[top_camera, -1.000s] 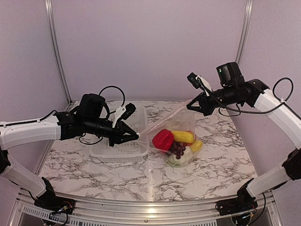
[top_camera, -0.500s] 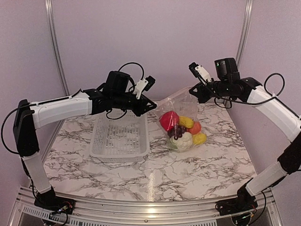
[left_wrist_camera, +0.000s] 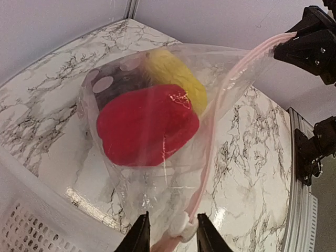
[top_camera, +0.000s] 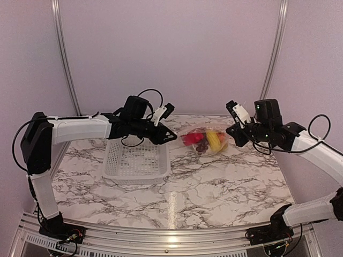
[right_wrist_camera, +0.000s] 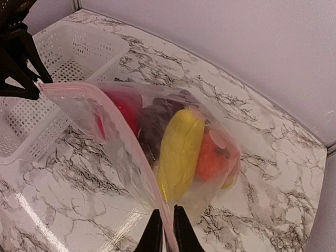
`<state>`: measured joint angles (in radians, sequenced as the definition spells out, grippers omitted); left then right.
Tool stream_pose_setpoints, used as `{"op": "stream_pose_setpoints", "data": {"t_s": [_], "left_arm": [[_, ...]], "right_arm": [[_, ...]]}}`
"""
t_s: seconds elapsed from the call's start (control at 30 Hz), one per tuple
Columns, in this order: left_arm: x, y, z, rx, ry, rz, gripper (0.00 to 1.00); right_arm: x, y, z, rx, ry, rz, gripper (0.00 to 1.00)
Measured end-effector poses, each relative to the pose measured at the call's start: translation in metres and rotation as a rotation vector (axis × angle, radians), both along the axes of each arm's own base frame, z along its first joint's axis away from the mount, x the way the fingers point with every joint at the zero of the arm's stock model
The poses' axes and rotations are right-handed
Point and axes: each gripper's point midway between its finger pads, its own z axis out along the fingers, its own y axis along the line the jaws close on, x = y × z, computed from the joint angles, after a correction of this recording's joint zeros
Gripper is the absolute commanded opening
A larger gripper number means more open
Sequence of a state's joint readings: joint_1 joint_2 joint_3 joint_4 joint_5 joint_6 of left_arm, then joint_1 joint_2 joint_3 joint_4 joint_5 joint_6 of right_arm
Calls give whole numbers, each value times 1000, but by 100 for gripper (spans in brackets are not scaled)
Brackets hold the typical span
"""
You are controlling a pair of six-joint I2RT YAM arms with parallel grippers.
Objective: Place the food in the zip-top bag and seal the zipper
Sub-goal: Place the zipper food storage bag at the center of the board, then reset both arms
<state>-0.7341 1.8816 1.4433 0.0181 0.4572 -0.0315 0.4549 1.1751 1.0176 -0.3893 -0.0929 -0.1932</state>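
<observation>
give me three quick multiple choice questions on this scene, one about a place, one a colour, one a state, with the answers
1. Where is the red bell pepper? A in the white perforated plastic basket; B inside the clear floppy zip-top bag; C on the marble tabletop.
2. What colour is the bag's press-seal strip? A green; B black; C pale pink.
3. What is the left gripper doing? A pinching the strip's end; B hanging open; C gripping the basket.
Answers: 1 B, the pepper shows through the plastic. 2 C, the strip reads pink in both wrist views. 3 B, its fingers stand apart around the strip's end.
</observation>
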Motion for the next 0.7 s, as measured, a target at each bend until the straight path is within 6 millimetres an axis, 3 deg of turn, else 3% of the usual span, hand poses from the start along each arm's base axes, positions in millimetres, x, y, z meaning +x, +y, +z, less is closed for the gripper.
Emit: {"op": "stream_pose_setpoints", "data": {"t_s": [0.07, 0.1, 0.13, 0.17, 0.23, 0.3, 0.33, 0.37, 0.47, 0.57, 0.7], "left_arm": [[-13, 4, -25, 33, 64, -11, 54], [-19, 7, -33, 48, 86, -14, 69], [-23, 9, -39, 59, 103, -11, 91], [-27, 11, -40, 64, 109, -10, 98], [-30, 17, -32, 64, 123, 23, 99], [-28, 21, -12, 36, 111, 63, 99], [-27, 24, 3, 15, 96, 88, 99], [-26, 28, 18, -6, 79, 115, 99], [-20, 47, 65, -63, 19, 229, 99], [-7, 73, 105, -83, -25, 397, 99], [16, 114, 141, -68, -98, 632, 99]], "right_arm": [[-21, -5, -17, 14, 49, 12, 20], [-30, -6, -19, 29, 64, 19, 25], [-38, -6, -18, 49, 70, 29, 30], [-44, -5, -13, 71, 73, 40, 35], [-53, -3, 1, 115, 58, 66, 48], [-60, -1, 20, 159, 48, 79, 74], [-60, -1, 32, 176, 36, 76, 93], [-59, 0, 43, 196, 24, 69, 98], [-48, -4, 80, 234, -46, 20, 98], [-25, -17, 108, 269, -119, -116, 98], [17, -38, 111, 284, -130, -359, 99]]}}
